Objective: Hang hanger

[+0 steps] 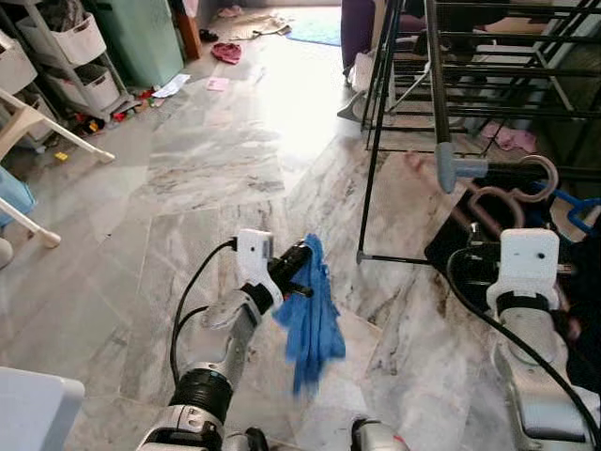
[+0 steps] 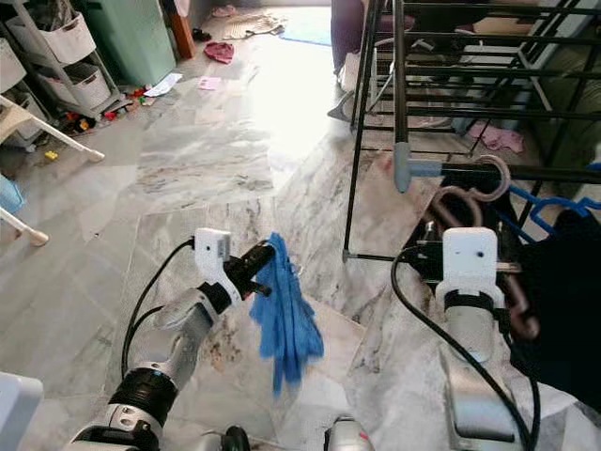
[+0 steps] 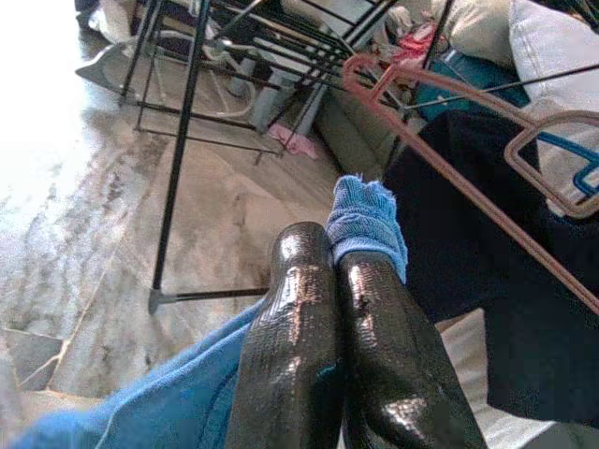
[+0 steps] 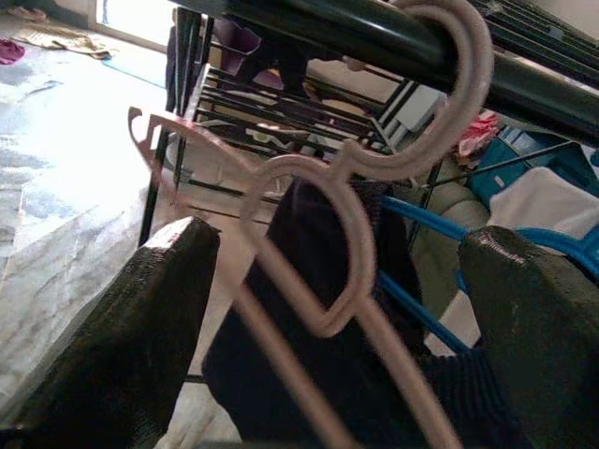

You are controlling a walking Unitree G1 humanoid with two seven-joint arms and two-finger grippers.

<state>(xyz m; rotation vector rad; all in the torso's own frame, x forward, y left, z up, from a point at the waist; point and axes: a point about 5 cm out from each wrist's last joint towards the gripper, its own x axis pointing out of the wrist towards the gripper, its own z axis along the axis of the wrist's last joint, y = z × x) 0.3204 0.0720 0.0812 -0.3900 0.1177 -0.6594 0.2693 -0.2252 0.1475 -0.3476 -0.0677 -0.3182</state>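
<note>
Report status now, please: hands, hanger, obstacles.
Left hand shut on blue cloth. Right hand open around pink hanger, hooked on rack bar. Dark garment below.

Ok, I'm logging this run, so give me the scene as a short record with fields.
left end effector: shut on blue cloth, held above the marble floor
right end effector: open, fingers either side of the pink hanger
pink hanger: hook over the black rack bar
dark garment: hangs behind it
blue hanger: beside it
</note>
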